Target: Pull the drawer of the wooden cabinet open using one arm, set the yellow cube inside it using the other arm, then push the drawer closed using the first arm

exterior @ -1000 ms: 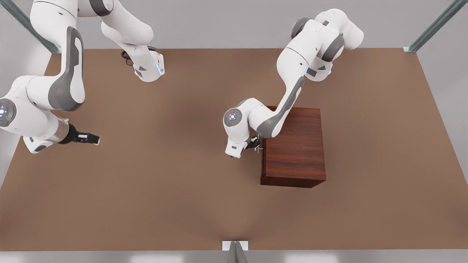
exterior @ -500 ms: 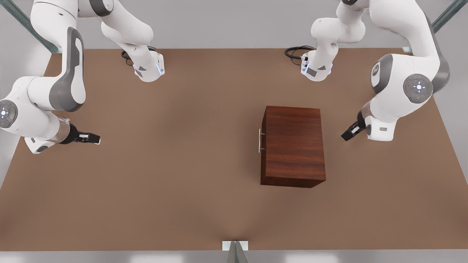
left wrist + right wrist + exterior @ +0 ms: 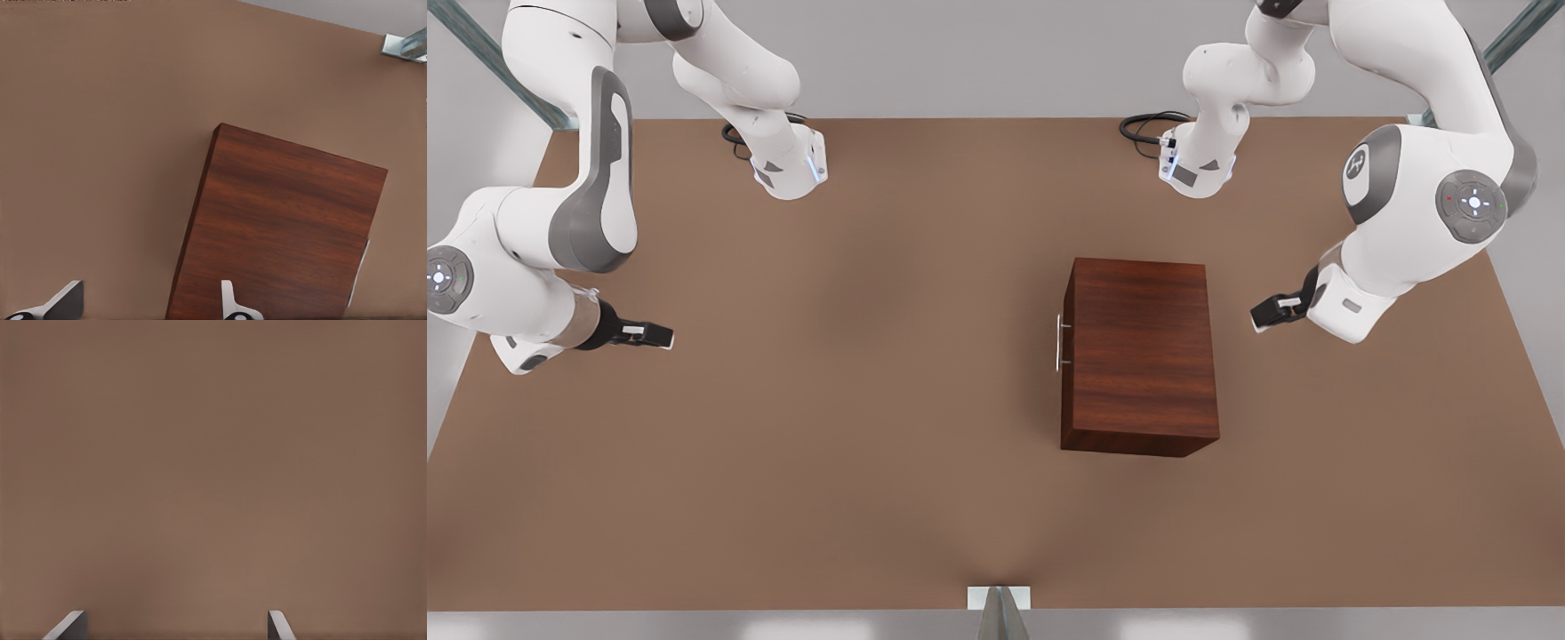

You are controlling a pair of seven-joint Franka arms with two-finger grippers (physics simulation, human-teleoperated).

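Front view: we see the wooden cabinet (image 3: 1138, 356) standing on the brown surface (image 3: 871, 400), right of centre. Its drawer (image 3: 1065, 373) is pushed fully in, w/ the silver handle (image 3: 1058, 342) on the face turned to the front view's left. Nothing overhangs the front, so the drawer reads as shut. We can't tell where the yellow cube is. If it's inside the shut drawer, we judge the task is about done; if not, nothing has started.

Left claw (image 3: 1263, 316) hangs near the cabinet's back side, at the front view's right, apart from the wood and not touching it. The forearm slopes down from a raised elbow, w/ the claw tip aimed toward the cabinet. In the left wrist view the claw (image 3: 148, 287) has its fingers (image 3: 228, 300) spread wide, nothing between them, and the cabinet top lies just beyond. We judge this a parked pose: it's on the wrong side for the handle.

Right claw (image 3: 660, 336) is at the front view's far left, well apart from the cabinet. Its arm is folded low, w/ the claw about level and pointing toward centre. In the right wrist view the claw (image 3: 175, 613) is also wide open and empty, over bare surface. This arm waits.
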